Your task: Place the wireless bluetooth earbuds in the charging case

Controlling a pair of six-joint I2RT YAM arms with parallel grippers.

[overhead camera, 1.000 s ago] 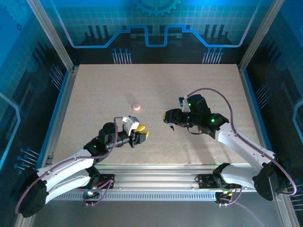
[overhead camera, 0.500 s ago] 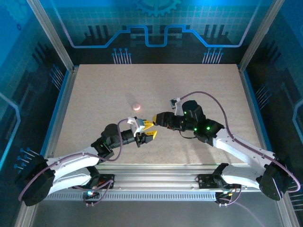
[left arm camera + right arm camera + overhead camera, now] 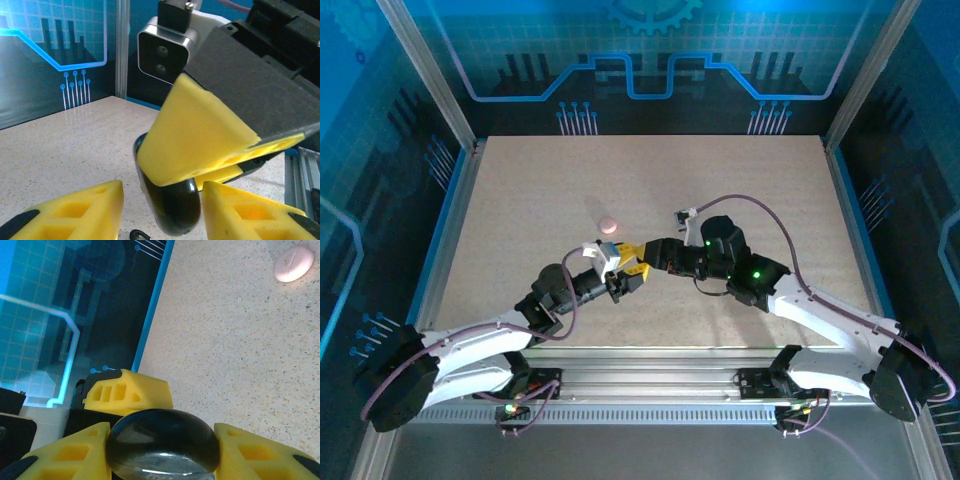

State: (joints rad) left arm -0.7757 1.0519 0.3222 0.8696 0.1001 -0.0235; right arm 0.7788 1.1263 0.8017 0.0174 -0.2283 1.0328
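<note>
so that both arms can reach it, i think, the right gripper (image 3: 162, 450) pinches the round black case (image 3: 160, 432) up off the table (image 3: 520, 200). the left gripper (image 3: 161, 207) is spread around it, maybe to help. the pink case (image 3: 293, 263) lies well apart. a tiny black bit (image 3: 139, 234) below may be an earbud; i cannot tell.

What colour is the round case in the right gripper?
Glossy black; the case shows best in the right wrist view.
</note>
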